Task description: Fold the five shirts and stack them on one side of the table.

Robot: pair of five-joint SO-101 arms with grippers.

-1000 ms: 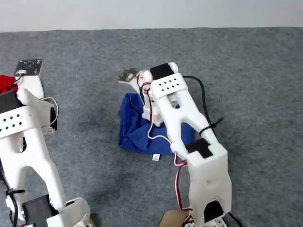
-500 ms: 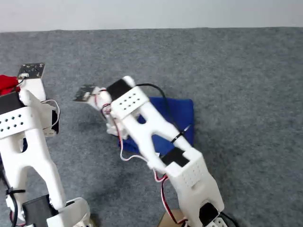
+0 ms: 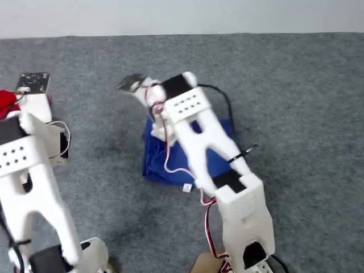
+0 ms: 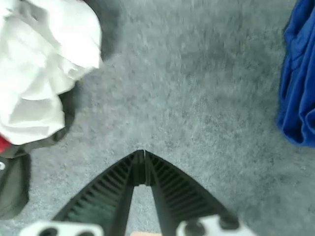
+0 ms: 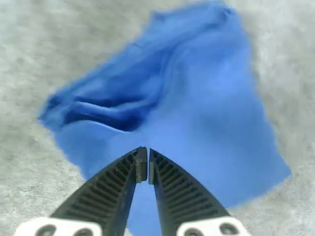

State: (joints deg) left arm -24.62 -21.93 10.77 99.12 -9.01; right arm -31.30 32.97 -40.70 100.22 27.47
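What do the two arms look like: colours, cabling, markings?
Both the left arm and right arm are white plastic shells with rows of small holes, black motor blocks and black ribbed jaws. Red, white and black wires run along the right one.

1 blue shirt [image 3: 156, 165], 1 white shirt [image 4: 39, 73], 1 red cloth [image 3: 5, 101] — 2 tools: L tool [image 4: 144, 167], R tool [image 5: 143, 164].

place: robot lab bench | cue: grey felt table [image 3: 301, 91], white wall [image 3: 227, 14]

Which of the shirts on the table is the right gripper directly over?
The blue shirt, crumpled mid-table, with the right gripper right above it. The white shirt and the red shirt lie off by the left arm.
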